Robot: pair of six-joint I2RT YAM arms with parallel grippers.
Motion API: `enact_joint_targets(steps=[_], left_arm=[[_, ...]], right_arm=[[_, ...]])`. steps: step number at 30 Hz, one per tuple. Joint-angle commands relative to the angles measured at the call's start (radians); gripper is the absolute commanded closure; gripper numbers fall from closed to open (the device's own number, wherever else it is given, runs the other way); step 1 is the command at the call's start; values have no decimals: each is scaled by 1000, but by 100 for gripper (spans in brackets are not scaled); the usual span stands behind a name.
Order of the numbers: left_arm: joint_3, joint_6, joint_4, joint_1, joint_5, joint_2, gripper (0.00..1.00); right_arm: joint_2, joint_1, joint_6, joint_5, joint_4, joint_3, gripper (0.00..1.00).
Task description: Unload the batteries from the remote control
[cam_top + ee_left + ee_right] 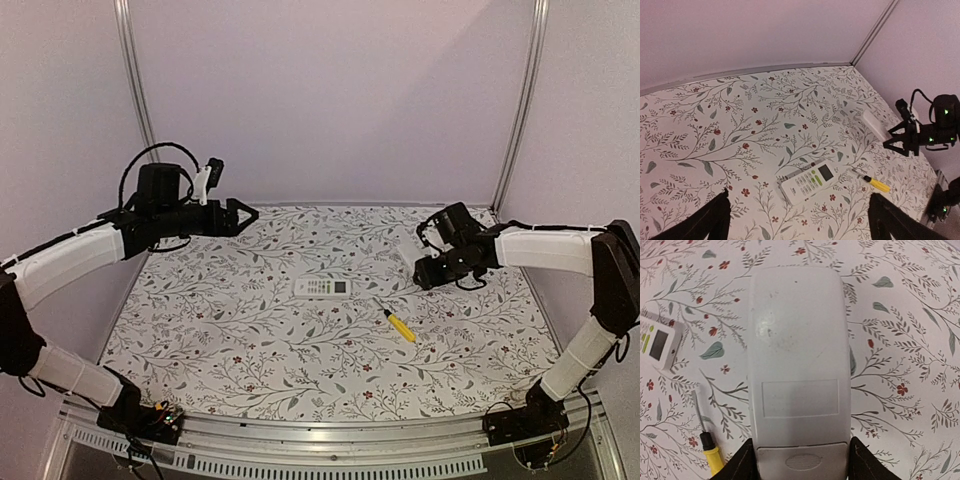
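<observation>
We find the right gripper (800, 452) closed on the grey remote (797, 350); the left gripper (243, 214) hangs wide open, empty.

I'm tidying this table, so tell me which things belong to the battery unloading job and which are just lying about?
Job:
- grey remote, back up, between the fingers of the right gripper
- batteries: none visible yet

Lying about:
- white remote with display, face up, possibly next
- yellow-handled screwdriver
</observation>
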Motion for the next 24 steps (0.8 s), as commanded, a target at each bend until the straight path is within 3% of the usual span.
enact_joint_targets(steps=[1, 8, 16, 19, 24], left_arm=[[-11, -95, 75, -38, 222, 82, 5], [-27, -157, 130, -63, 369, 153, 7], [-34, -208, 188, -69, 488, 197, 9], [-29, -228, 193, -71, 530, 222, 14], [-27, -258, 211, -80, 590, 259, 31]], right_arm=[[-26, 165, -74, -45, -34, 63, 53], [18, 414, -115, -45, 26, 181, 53], [66, 520, -194, -47, 64, 289, 53], [71, 527, -212, -44, 67, 307, 53], [77, 536, -236, -37, 69, 323, 53]])
